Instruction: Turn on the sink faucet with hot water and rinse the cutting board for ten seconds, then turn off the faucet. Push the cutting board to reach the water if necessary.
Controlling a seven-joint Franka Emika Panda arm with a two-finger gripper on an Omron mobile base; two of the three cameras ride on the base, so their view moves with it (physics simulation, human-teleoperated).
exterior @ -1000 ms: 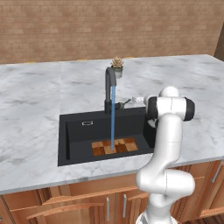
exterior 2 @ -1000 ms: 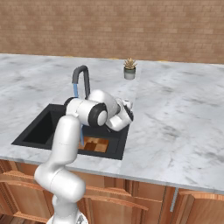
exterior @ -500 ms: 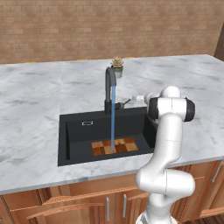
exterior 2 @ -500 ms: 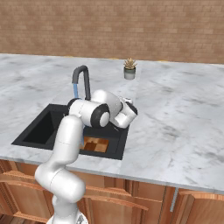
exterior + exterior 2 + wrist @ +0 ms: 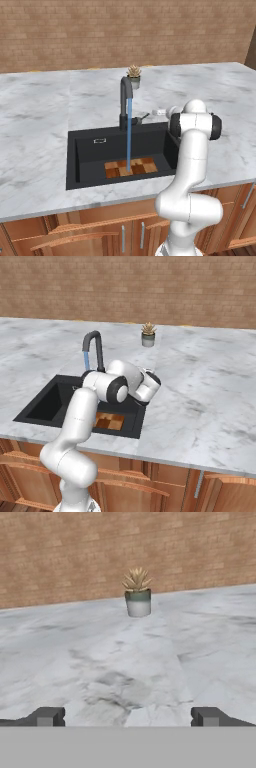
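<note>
The board (image 5: 131,167) lies flat on the floor of the sink (image 5: 85,150) in our left base view, toward the front and near the middle. The water (image 5: 129,135) falls straight from the faucet (image 5: 125,102) onto the board. We see a small plant (image 5: 134,76) on the table (image 5: 35,115) behind the faucet. The tool (image 5: 160,112) sits just right of the faucet base, above the sink's back right corner.

In our right base view, the arm covers much of the sink (image 5: 45,403); part of the board (image 5: 109,421) shows below the arm. The faucet (image 5: 94,348) rises behind it, with the plant (image 5: 148,334) further back.

In our hand view, the tool (image 5: 127,717) is spread wide, holding nothing, over bare table (image 5: 100,662), facing the plant (image 5: 137,592).
</note>
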